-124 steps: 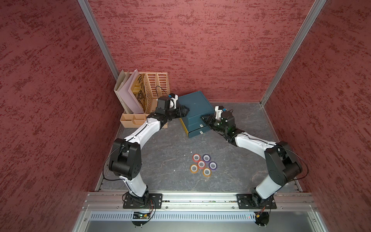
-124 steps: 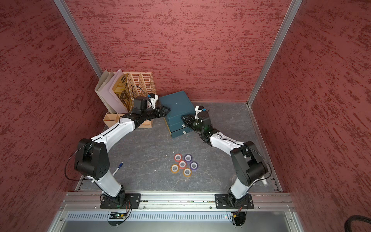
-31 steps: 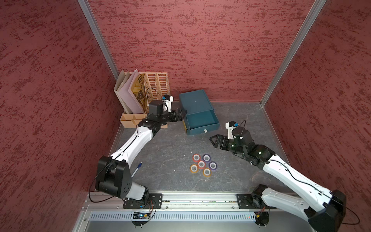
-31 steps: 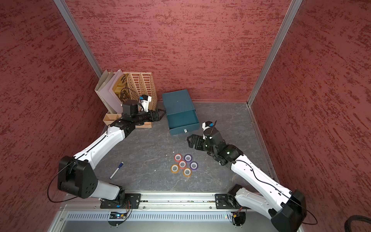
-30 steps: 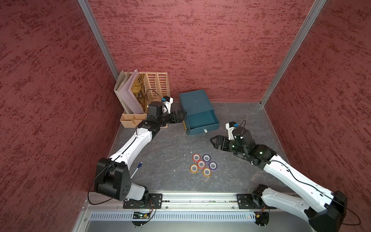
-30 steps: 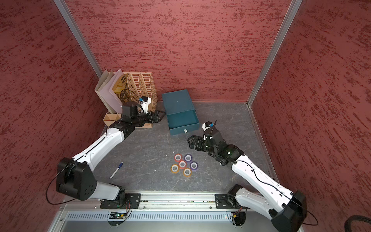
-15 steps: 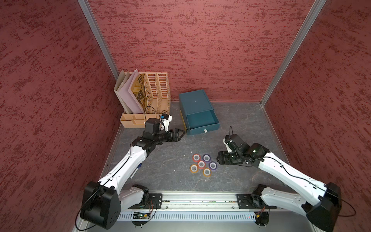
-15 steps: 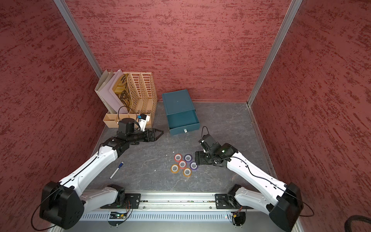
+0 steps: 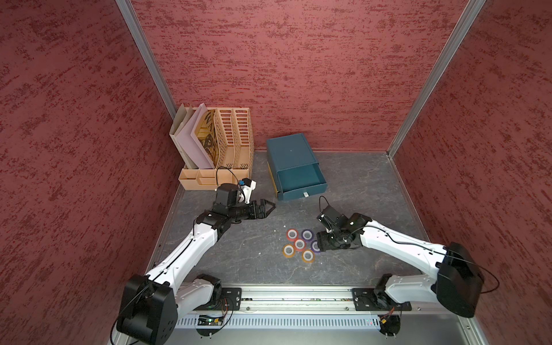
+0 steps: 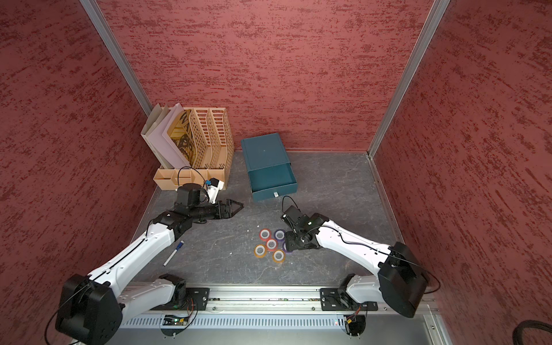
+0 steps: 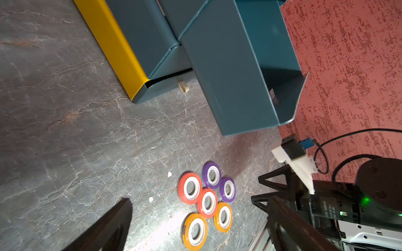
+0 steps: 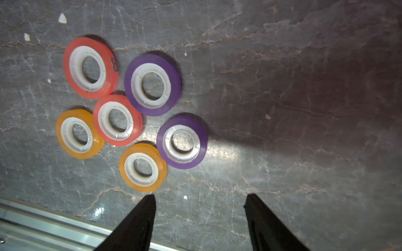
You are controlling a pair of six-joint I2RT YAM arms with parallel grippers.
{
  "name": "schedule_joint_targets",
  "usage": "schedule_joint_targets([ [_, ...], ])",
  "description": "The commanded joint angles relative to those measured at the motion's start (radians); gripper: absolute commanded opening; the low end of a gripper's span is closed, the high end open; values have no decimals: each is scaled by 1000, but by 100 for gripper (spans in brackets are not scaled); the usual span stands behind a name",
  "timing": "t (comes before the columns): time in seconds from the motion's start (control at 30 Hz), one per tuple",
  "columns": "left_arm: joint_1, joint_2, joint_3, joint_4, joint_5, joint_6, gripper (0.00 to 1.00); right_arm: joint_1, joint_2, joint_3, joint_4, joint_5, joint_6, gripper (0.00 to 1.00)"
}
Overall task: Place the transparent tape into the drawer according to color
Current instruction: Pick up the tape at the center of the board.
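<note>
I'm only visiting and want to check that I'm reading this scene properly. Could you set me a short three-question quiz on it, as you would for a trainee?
1. Count: how many tape rolls lie on the table, and in which colours?
2. True or false: one roll already lies in the open drawer.
3. Pick one: the left pincer hangs open, away from the rolls. The right pincer is: A) over the open drawer; B) right at the edge of the rolls; C) over bare table, far from everything.

Key: 1) six: two red, two purple, two orange. 2) false. 3) B.
</note>
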Motion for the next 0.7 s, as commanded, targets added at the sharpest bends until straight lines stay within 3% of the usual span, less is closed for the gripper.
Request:
schedule_joint_targets([
  [0.0,-4,-18,-16,8,11,-10,100,19,22,-32,104,59,50,68],
  [0.67,-2,-48,-37,3,-1,-19,100,35,154,-81,232,120,104,54],
])
